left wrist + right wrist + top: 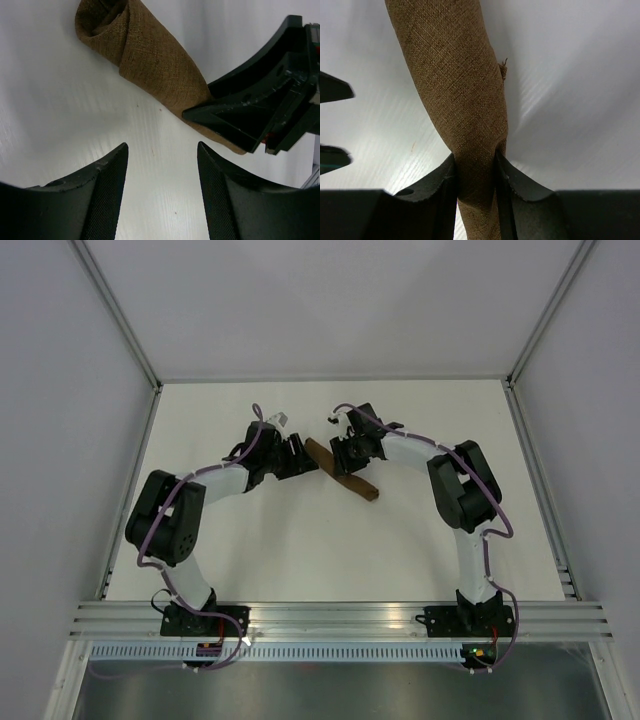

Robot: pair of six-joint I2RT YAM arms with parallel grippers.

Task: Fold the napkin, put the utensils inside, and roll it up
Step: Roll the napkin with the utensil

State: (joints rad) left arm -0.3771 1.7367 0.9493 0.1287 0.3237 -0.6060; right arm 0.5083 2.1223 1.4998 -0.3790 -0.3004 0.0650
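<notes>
The napkin (362, 487) is a brown cloth rolled into a slim tube, lying diagonally on the white table. My right gripper (476, 160) is shut on the roll near its middle, pinching the cloth (450, 75) between both fingers. My left gripper (162, 150) is open over bare table, just short of the roll's open end (150, 55), with nothing between its fingers. In the top view the two grippers, left (298, 456) and right (344, 452), face each other across the roll. The utensils are hidden from view.
The white table (300, 550) is fenced by grey walls with metal posts at the back corners. An aluminium rail (340, 618) carries both arm bases at the near edge. The right gripper's fingers (240, 117) sit close ahead of my left fingers.
</notes>
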